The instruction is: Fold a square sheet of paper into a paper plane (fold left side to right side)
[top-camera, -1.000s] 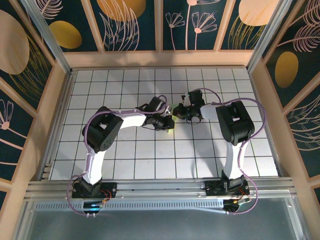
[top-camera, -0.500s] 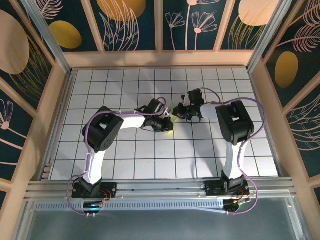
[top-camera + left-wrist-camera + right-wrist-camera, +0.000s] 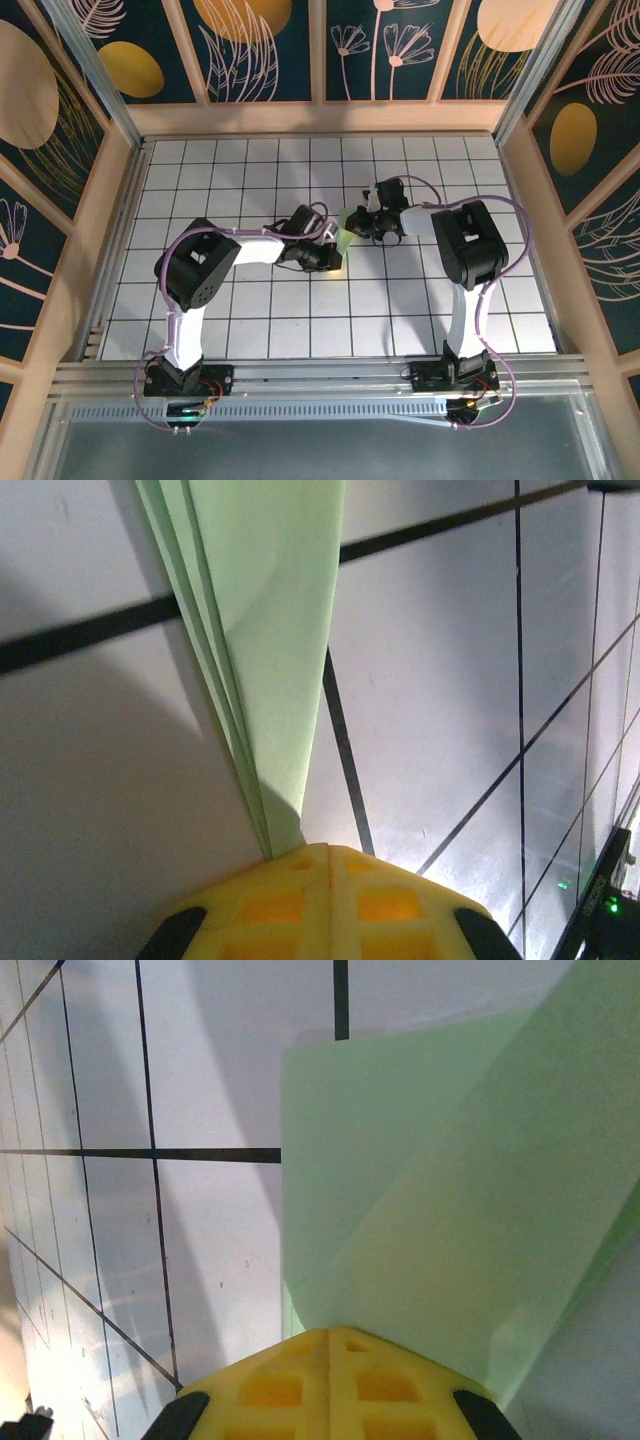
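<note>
The left gripper point(image 3: 328, 852), shut, was sliding along the paper to press the fold at the narrow, layered end of the pale-green paper plane point(image 3: 280, 600). The right gripper point(image 3: 328, 1332), shut, was pressing down on its broad folded flap. The plane was near the centre of the tiled table point(image 3: 250, 310), lying on the tiles.

The folded paper point(image 3: 270, 630) is coloured a plain pale green, unmarked, with darker green shown along its layered edges. The table point(image 3: 250, 170) is covered in white tiles, divided into a grid by thin black lines. The walls point(image 3: 270, 45) are patterned in dark navy with gold ovals and pale pink outlined leaves and flowers, and are set in a frame point(image 3: 320, 117) of pale wood. The arms point(image 3: 260, 245) are finished in white and black, with lilac cables point(image 3: 410, 180). The finger pads point(image 3: 270, 910) are coloured bright yellow with orange squares.
</note>
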{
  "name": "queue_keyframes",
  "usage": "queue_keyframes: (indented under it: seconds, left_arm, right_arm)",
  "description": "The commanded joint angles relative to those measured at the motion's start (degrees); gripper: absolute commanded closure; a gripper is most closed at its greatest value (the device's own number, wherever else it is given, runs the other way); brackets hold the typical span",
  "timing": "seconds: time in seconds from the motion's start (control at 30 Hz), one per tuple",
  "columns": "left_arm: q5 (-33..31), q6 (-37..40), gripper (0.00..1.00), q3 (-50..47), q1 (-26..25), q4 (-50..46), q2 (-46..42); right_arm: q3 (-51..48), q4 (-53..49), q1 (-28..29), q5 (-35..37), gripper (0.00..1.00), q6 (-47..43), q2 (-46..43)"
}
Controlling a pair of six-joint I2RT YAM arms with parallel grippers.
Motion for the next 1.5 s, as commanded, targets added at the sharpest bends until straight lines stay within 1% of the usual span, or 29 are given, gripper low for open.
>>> queue_keyframes:
  seconds: [0.0,0.17,0.33,0.43,0.63,0.8,0.87,0.97,1.17,1.33,1.47]
  left_arm:
    - [1.72,1.08,0.97,-2.23,-0.87,-6.02,-1.33]
    - [1.78,0.08,0.97,-1.02,-0.59,-5.09,-4.49]
    - [2.87,-0.27,0.98,3.02,0.63,-5.04,-6.24]
    - [2.13,0.58,0.99,5.38,0.89,-5.83,-4.36]
    - [-3.08,3.31,1.0,9.27,2.09,-8.41,1.13]
    - [-2.68,3.57,1.0,12.15,2.16,-7.27,5.48]
    - [-3.52,3.83,1.0,12.83,2.15,-7.56,6.77]
    - [-5.75,4.58,1.0,13.08,2.13,-9.12,8.12]
    - [-9.56,4.75,1.0,10.21,1.89,-10.75,7.78]
    - [-14.02,5.33,1.0,9.46,0.7,-14.28,7.98]
    - [-14.89,5.42,1.0,8.9,0.1,-15.15,8.35]
  right_arm:
    - [-1.35,-6.93,-0.13,5.27,1.0,-1.76,4.52]
    - [-1.43,-6.94,-0.01,5.09,1.0,-1.8,4.14]
    - [-1.63,-6.46,0.3,4.74,1.0,-1.33,3.72]
    - [-1.61,-6.23,0.6,4.61,1.0,-1.07,3.69]
    - [-2.38,-4.56,0.8,3.33,1.0,0.17,3.65]
    - [-2.4,-4.55,0.88,3.24,1.0,0.26,3.74]
    - [-2.35,-4.63,0.84,3.25,1.0,0.26,3.55]
    - [-2.12,-4.69,0.78,3.16,1.0,0.17,3.13]
    - [-0.46,-4.07,-0.01,1.5,1.0,-0.24,2.73]
    - [0.36,-1.48,-2.79,-1.13,1.0,0.13,3.42]
    - [2.65,-1.57,-5.01,-1.81,1.0,-0.83,4.69]
